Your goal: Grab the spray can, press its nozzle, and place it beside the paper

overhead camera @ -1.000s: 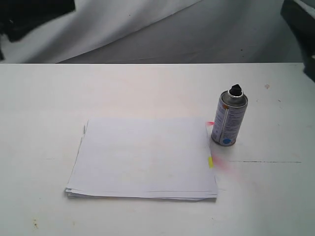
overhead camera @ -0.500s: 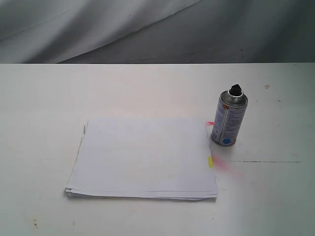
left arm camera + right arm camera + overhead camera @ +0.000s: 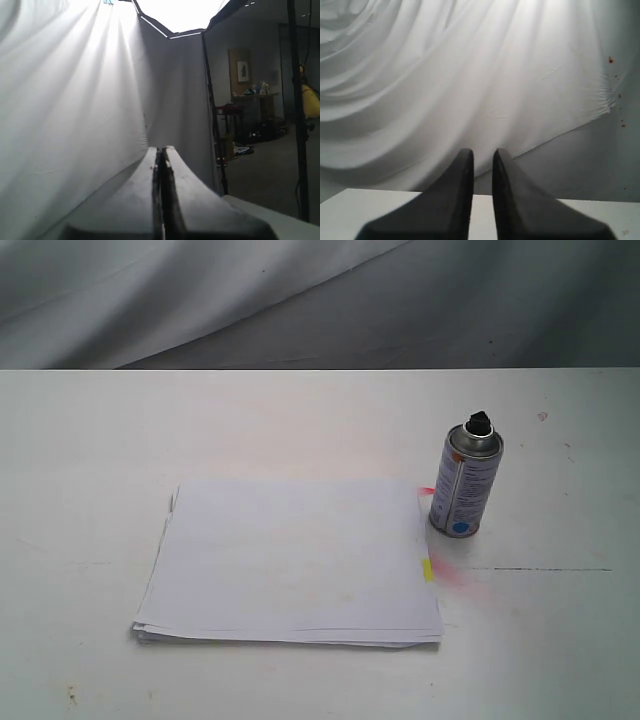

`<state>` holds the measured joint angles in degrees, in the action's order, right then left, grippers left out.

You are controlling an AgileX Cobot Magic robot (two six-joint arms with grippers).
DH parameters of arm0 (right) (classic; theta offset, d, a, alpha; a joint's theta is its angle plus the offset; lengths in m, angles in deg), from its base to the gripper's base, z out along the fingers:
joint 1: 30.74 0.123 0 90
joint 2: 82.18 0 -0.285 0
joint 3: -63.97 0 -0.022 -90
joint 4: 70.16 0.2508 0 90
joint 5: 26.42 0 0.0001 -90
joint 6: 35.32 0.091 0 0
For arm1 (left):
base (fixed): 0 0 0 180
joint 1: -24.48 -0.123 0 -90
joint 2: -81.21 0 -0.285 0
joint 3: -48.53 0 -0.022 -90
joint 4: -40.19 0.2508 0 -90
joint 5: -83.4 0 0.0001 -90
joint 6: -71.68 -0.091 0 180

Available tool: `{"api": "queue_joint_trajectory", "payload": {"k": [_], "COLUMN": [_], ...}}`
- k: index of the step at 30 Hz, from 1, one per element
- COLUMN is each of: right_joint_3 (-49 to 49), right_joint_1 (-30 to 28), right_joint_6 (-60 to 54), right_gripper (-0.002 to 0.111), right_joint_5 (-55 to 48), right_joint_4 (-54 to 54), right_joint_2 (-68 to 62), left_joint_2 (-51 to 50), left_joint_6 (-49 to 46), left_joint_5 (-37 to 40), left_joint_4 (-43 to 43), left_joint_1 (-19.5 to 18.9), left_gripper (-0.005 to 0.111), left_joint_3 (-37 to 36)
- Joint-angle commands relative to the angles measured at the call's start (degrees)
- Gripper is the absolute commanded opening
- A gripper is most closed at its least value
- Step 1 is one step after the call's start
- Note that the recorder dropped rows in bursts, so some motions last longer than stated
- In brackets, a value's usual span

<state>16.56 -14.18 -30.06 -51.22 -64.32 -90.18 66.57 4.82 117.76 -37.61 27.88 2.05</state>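
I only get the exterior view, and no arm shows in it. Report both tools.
Observer: In the left wrist view, the left tool has its jaws pressed together, with nothing held.
Operator: Now the right one.
Observer: The right tool shows a narrow gap between its jaws, with nothing in it.
Operator: Say what it points at.
Observer: A white draped cloth beyond the table.

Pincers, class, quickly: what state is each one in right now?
Left pincer: closed, empty.
Right pincer: slightly open, narrow gap, holding nothing.
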Motion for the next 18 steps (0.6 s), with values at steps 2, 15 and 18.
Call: {"api": "queue_joint_trajectory", "payload": {"k": [2,15,18], "right_joint_3": [0.0,0.0,0.0], "right_joint_1": [0.2,0.2,0.2], "right_joint_6": [-2.3,-2.3,-2.3], "right_gripper": [0.000,0.000,0.000], "right_joint_5": [-1.3,-1.4,-1.4], "right_joint_4": [2.6,2.7,2.7], "right_joint_2": [-0.2,-1.4,-1.4], "left_joint_2": [0.1,0.1,0.1], "left_joint_6": [-22.2,-23.2,-23.2], "left_joint_5": [-2.8,-3.1,-3.1], "left_joint_4": [-22.1,-22.1,-22.1], "left_joint_1": [0.0,0.0,0.0], "left_gripper": [0.000,0.000,0.000], "left_joint_3": [-8.7,-11.7,-11.7]}}
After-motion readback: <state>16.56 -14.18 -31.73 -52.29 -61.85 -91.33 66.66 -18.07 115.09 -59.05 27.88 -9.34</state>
